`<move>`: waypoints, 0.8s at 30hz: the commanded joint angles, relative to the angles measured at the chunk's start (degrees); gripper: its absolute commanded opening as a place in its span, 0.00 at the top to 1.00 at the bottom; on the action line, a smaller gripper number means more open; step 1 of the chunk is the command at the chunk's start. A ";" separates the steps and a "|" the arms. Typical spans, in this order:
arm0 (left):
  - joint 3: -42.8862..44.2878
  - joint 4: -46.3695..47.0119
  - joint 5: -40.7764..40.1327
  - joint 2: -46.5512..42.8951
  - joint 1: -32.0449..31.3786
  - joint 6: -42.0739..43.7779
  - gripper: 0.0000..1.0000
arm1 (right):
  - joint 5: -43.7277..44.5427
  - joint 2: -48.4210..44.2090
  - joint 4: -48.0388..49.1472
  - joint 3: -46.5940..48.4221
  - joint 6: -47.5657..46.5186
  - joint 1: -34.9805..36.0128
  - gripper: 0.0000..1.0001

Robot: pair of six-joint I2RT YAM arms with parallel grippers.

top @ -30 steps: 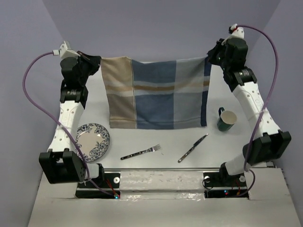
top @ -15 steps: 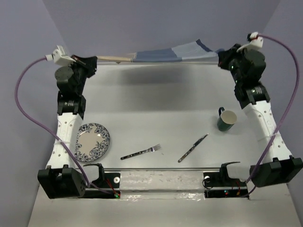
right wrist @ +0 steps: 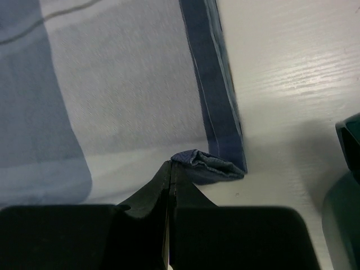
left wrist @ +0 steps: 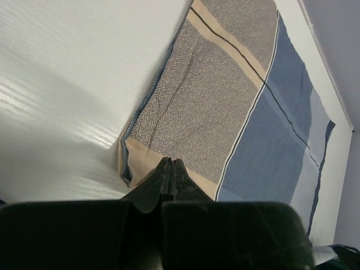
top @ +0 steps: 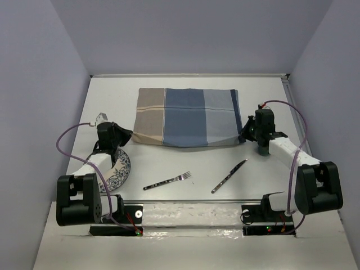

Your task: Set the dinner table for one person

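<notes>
A second ago the placemat (top: 188,117) hung like a curtain between two raised arms. Half a second ago it was swung up almost level at the far end. Now its far part lies on the worktop (top: 112,101), in the far middle, its near edge is still held up a little, and both arms have come down low beside it. The plate (top: 119,171), the fork (top: 167,181) and the knife (top: 229,176) lie where they did, though the left arm now crosses over the plate and hides part of it. The right arm has dropped in front of the mug (right wrist: 343,225), which shows in part below the right gripper in the top view and at the right edge of the right wrist view.

The left fingers (top: 130,136) are together, clamped on the near left corner of the placemat; the left wrist view shows their tips (left wrist: 169,166) meeting on the tan edge there. The right fingers (top: 245,135) are also together, pinching the near right corner, and the right wrist view shows the dark blue hem bunched up at their tips (right wrist: 170,166).

The worktop lies directly under both pairs of fingers, white and bare to the left of the left pair and to the right of the right pair. It reaches to the lavender walls on the far, left and right sides.
</notes>
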 commanded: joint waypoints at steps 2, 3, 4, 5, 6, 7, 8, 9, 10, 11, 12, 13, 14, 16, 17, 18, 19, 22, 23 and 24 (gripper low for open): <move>-5.27 6.99 -0.78 -6.06 0.44 0.00 1.00 | -0.28 -4.04 4.90 -4.02 1.02 -0.10 1.00; -6.84 6.38 -0.78 -7.90 0.44 0.44 1.00 | 0.16 -4.91 4.47 -5.34 1.45 -0.10 1.00; -7.55 6.02 -0.95 -8.78 0.44 0.79 1.00 | 0.25 -5.53 4.29 -5.96 1.54 -0.10 1.00; -9.04 5.06 -1.13 -9.75 0.44 1.05 1.00 | 0.25 -6.06 4.03 -6.49 1.72 -0.10 1.00; -9.75 4.62 -1.30 -10.72 0.44 1.40 1.00 | 0.25 -6.50 3.94 -6.93 1.98 -0.10 1.00; -10.37 4.27 -1.39 -12.55 0.36 2.02 1.00 | 0.25 -7.55 3.85 -7.80 2.25 -0.10 1.00; -11.51 3.39 -1.48 -13.44 0.44 2.28 1.00 | 0.25 -7.99 3.41 -8.07 2.25 -0.10 1.00; -12.13 2.86 -1.57 -15.28 0.36 2.46 1.00 | 0.25 -8.43 3.15 -8.33 2.34 -0.10 1.00; -12.65 2.51 -1.39 -16.25 0.44 2.55 1.00 | 0.95 -9.31 2.97 -8.69 2.42 -0.10 1.00; -13.27 2.07 -1.22 -17.31 0.44 2.73 1.00 | 2.00 -9.66 2.71 -8.78 2.51 -0.10 1.00; -14.14 1.02 -1.13 -19.41 0.44 2.81 1.00 | 2.36 -10.01 2.18 -8.86 2.51 -0.10 1.00; -14.41 0.49 -1.04 -20.39 0.36 2.90 1.00 | 2.62 -10.28 2.00 -8.95 2.60 -0.10 1.00; -14.94 -0.56 -0.95 -21.53 0.44 3.08 1.00 | 2.71 -10.89 1.48 -8.95 2.69 -0.62 1.00; -15.47 -1.27 -0.08 -24.24 0.35 2.90 1.00 | 3.76 -11.24 1.04 -8.95 2.78 -0.63 1.00; -15.65 -2.06 0.19 -25.05 0.35 2.82 1.00 | 4.11 -11.51 0.86 -8.95 2.86 -0.63 1.00; -15.91 -2.50 0.36 -26.36 0.35 2.81 0.99 | 4.38 -11.51 0.60 -8.87 2.78 -0.63 1.00; -16.00 -2.85 0.45 -26.98 0.35 2.90 0.98 | 4.38 -11.51 0.42 -8.69 2.78 -0.63 1.00; -15.91 -4.43 0.81 -29.18 0.35 3.08 0.87 | 4.65 -12.12 -0.37 -8.86 3.30 -0.63 0.92; -15.65 -5.13 0.89 -29.79 0.27 2.99 0.83 | 4.47 -12.47 -0.72 -9.21 3.48 -0.63 0.81; -15.39 -5.66 0.89 -30.32 0.35 3.08 0.80 | 4.03 -12.74 -0.98 -9.22 3.39 -0.63 0.77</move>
